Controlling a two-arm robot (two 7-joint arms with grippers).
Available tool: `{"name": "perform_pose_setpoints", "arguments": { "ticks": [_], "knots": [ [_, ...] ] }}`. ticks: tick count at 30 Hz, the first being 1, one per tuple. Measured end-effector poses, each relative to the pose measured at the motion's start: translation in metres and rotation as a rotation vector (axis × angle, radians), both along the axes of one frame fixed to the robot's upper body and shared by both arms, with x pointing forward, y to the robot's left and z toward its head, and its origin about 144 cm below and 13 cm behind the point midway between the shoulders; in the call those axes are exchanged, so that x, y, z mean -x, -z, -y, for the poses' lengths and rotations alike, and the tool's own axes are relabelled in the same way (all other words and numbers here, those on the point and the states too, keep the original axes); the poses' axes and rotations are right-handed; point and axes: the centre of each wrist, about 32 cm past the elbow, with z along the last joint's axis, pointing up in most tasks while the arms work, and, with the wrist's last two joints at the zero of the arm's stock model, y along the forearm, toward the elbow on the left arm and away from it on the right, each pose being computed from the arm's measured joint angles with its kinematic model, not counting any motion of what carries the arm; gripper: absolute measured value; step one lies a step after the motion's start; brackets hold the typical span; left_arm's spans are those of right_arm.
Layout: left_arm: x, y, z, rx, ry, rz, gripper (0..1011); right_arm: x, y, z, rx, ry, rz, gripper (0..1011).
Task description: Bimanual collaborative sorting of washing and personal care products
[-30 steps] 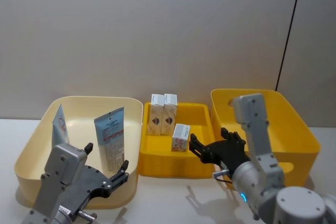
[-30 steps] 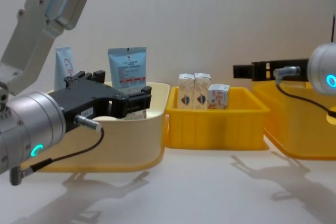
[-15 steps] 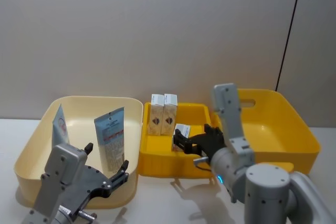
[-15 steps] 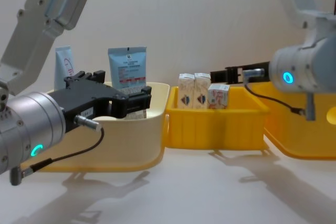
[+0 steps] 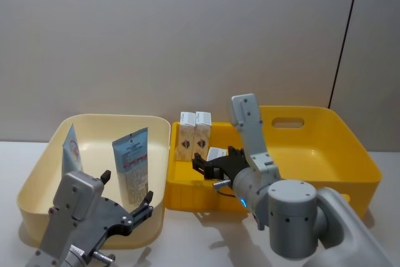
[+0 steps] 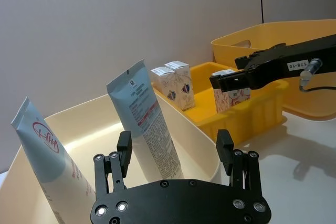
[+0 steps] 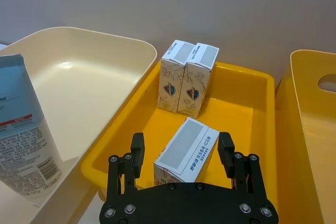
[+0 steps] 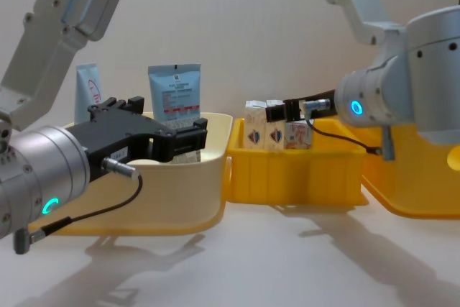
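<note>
- Since the earlier frames, the right arm has swung left, from over the large yellow bin (image 5: 350,154) to over the yellow tray (image 5: 187,197). The left arm has not shifted.
- Cream bin (image 5: 106,117): the tube (image 5: 70,149) and the pouch (image 5: 131,161) lean upright inside — I judge both sorted.
- Left gripper (image 6: 174,141): fingers spread wide, holding nothing, hovering by the cream bin's near wall.
- Yellow tray: two upright cartons (image 7: 186,85) stand side by side at the back, and the third carton (image 7: 186,150) also stands upright, nearer the robot.
- Right gripper (image 7: 181,146): fingers wide, one on either side of the nearer carton. I cannot tell whether they touch it.
- Remaining, in my judgement: closing on that carton and placing it — destination unclear.
</note>
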Motion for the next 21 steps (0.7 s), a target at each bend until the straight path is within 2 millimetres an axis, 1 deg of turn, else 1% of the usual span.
{"name": "perform_pose_setpoints", "arguments": {
  "ticks": [7,21],
  "knots": [
    [0.000,0.000,0.000,0.000,0.000,0.000,1002,-0.009,-0.001,-0.006,0.020,0.007,-0.017,875],
    [0.000,0.000,0.000,0.000,0.000,0.000,1002,-0.014,-0.002,-0.011,0.043,0.059,-0.045,875]
  ]
}}
